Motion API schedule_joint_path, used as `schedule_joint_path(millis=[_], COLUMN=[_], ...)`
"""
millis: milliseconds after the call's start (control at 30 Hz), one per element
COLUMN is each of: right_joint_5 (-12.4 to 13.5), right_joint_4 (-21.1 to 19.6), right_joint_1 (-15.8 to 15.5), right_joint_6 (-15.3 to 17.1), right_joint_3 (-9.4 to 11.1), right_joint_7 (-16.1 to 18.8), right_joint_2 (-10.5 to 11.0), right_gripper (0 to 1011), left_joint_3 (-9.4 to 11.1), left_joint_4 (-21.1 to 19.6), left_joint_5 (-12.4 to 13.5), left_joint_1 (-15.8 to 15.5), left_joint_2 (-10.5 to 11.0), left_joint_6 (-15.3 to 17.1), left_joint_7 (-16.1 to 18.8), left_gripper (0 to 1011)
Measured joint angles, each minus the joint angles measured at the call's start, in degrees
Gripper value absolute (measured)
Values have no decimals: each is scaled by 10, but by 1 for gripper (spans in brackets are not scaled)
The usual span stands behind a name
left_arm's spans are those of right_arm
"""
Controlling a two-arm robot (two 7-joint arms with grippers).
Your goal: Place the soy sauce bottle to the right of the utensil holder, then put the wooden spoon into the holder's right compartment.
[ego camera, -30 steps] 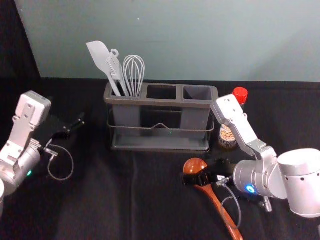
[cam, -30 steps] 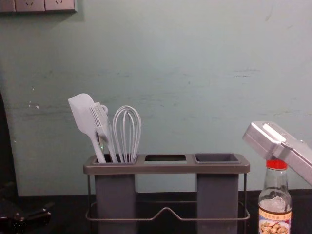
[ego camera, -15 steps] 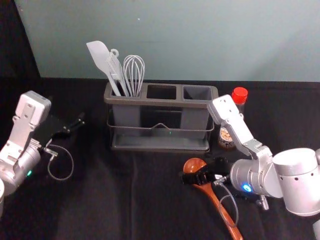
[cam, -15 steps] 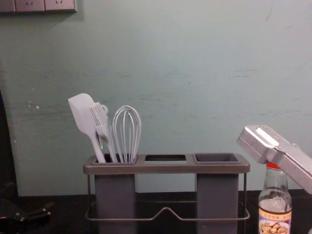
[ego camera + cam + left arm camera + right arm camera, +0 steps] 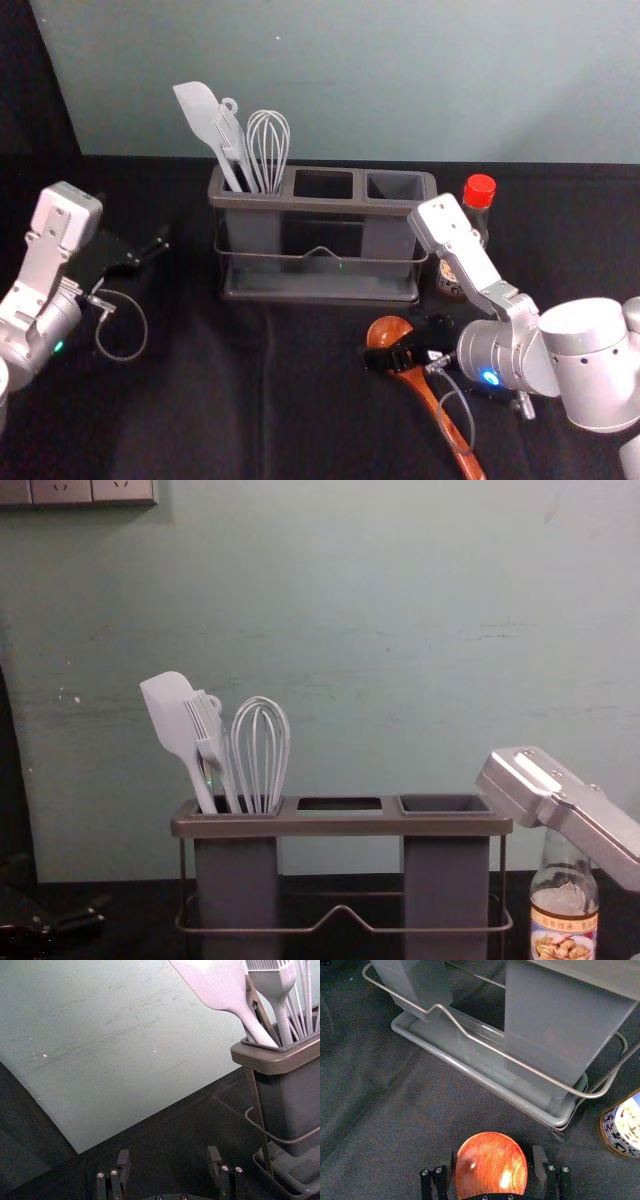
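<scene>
The bottle [image 5: 479,192] stands upright just right of the holder [image 5: 318,205], so the spoon [image 5: 437,412] seems the piece in hand. It lies on the table [image 5: 200,410] on the holder's near side, bowl to the far end, handle running near and right. The right hand [image 5: 494,1154] is at the bowl end, fingers apart on either side of it. Closing on that round, smooth bowl could squeeze the spoon out; a hold this far from the handle's tip could let it swing. The right arm [image 5: 460,240] passes close by the bottle and could knock it on the lift. Poorly tilted, the spoon may catch the rim of the right compartment [image 5: 395,186]. The left hand [image 5: 168,1156] is parked left of the holder, fingers apart.
</scene>
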Motion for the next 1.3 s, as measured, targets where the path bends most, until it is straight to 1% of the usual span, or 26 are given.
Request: schedule_joint_path(millis=[567, 633, 733, 800, 833, 1233, 1300], right_joint_5=[3, 3, 3, 3, 3, 4, 3], right_joint_4=[-1, -2, -2, -2, -2, -2, -7], right_joint_1=[-1, -1, -1, -1, -1, -1, -5], right_joint_6=[1, 2, 2, 2, 2, 3, -4], right_joint_3=[2, 2, 2, 2, 2, 2, 5], right_joint_7=[-1, -1, -1, -1, -1, -2, 0], right_joint_2=[0, 0, 0, 0, 0, 0, 2], right_gripper=[1000, 973, 894, 883, 836, 830, 831], left_joint_3=[0, 0, 0, 0, 0, 0, 0], left_joint_4=[0, 0, 0, 0, 0, 0, 0], left_joint_5=[0, 0, 0, 0, 0, 0, 0], left_joint_1=[0, 0, 0, 0, 0, 0, 0], left_joint_2=[0, 0, 0, 0, 0, 0, 0], left_joint_6=[0, 0, 0, 0, 0, 0, 0], left_joint_7=[0, 0, 0, 0, 0, 0, 0], left_gripper=[1005, 1005, 1005, 1005, 1005, 1005, 1005])
